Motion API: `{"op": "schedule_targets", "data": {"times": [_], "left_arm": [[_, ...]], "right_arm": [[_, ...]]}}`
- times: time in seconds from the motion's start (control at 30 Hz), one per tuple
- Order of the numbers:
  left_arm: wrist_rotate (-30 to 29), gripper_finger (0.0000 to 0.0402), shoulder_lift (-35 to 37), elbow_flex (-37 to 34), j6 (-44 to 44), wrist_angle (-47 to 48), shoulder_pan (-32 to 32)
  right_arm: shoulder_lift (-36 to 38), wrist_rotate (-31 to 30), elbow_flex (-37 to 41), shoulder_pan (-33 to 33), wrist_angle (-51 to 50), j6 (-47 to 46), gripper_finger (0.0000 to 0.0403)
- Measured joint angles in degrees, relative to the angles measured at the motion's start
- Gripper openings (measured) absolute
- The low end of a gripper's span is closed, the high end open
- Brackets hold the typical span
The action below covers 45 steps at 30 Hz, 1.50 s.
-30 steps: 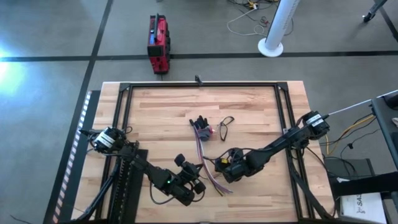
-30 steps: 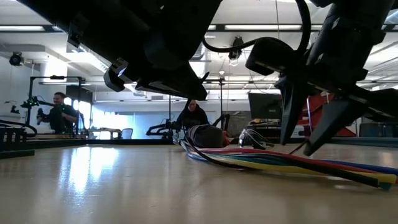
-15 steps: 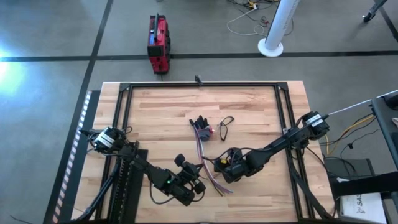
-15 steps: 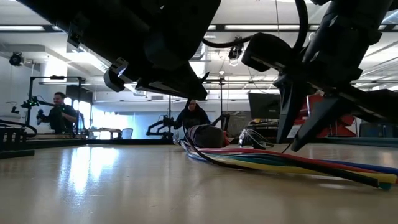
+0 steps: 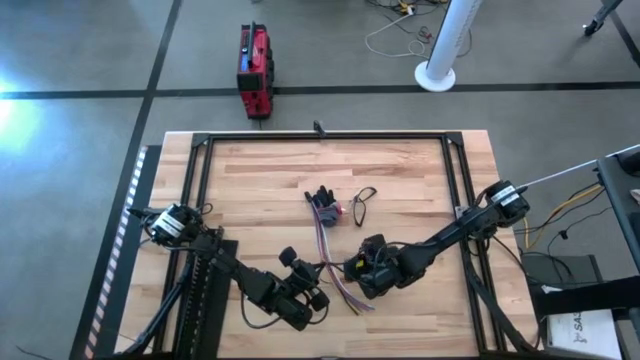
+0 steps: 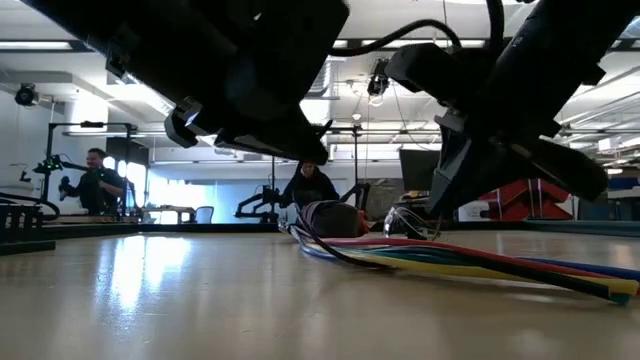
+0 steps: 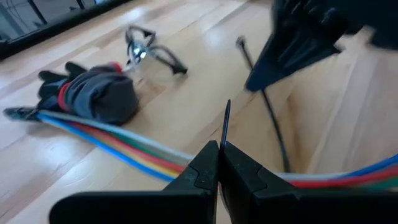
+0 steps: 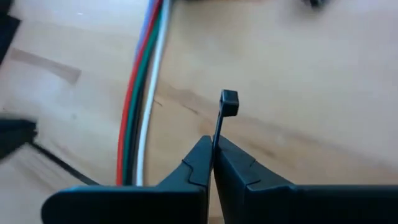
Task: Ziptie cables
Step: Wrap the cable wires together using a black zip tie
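Wooden table (image 5: 400, 170) holds glove and safety glasses beyond both fingers pinching ziptie (image 8: 224, 112) across cables (image 5: 325, 235).

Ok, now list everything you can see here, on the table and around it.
Cables: one loose bundle, mixed colours (red, green, white, blue), middle of the table, one end beside a grey and black glove.
Ziptie: one, thin and dark, passed under the bundle, an end held on each side.
Safety glasses: one pair, clear with dark frame, beside the glove.
Table: one, light wood with a black frame.
Red case: one, on the floor beyond the table.
White post: one, on the floor beyond the table.
People: two, in the room behind, one far off, one behind the bundle.
Left hand: shut on the ziptie's thin tip, near the table's front.
Right hand: shut on the ziptie just below its head.
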State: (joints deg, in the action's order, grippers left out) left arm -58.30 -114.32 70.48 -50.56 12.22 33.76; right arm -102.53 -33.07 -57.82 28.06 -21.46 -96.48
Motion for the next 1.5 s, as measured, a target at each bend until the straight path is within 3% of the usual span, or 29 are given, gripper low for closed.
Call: {"op": "schedule_targets", "data": {"times": [0.13,0.3,0.5,0.67,0.93,1.2,1.3,1.5], "left_arm": [[0.5,0.0,1.5,-0.3,-4.9,5.3,0.0],[2.9,0.0,1.5,-1.0,-5.3,4.0,-0.6],[4.8,0.0,1.1,-1.3,-2.2,3.0,-2.3],[1.1,0.0,0.2,-1.3,1.6,-1.3,-3.3],[0.8,0.0,-0.8,-1.3,5.1,-6.6,-5.8],[-1.0,0.0,-0.8,-1.3,10.9,-6.6,-7.0],[-3.7,0.0,-0.8,-1.3,13.9,-6.7,-7.0],[-4.4,0.0,-0.8,-1.3,17.3,-6.5,-7.0]], "right_arm": [[-1.6,-6.6,0.0,0.9,2.2,9.6,0.0],[-3.7,-14.9,0.0,1.1,8.3,26.1,0.0],[-4.4,-19.6,0.0,0.9,11.2,42.8,0.0],[-4.4,-22.1,0.0,0.9,11.3,52.8,0.0],[-4.4,-20.4,0.0,-0.3,11.3,63.3,0.0],[-4.4,-13.4,-2.0,-3.4,11.3,70.1,0.0],[-4.4,-12.7,-3.3,-4.1,10.7,71.3,0.0],[-4.4,-5.2,-5.8,-6.1,6.0,68.3,0.0]]}}
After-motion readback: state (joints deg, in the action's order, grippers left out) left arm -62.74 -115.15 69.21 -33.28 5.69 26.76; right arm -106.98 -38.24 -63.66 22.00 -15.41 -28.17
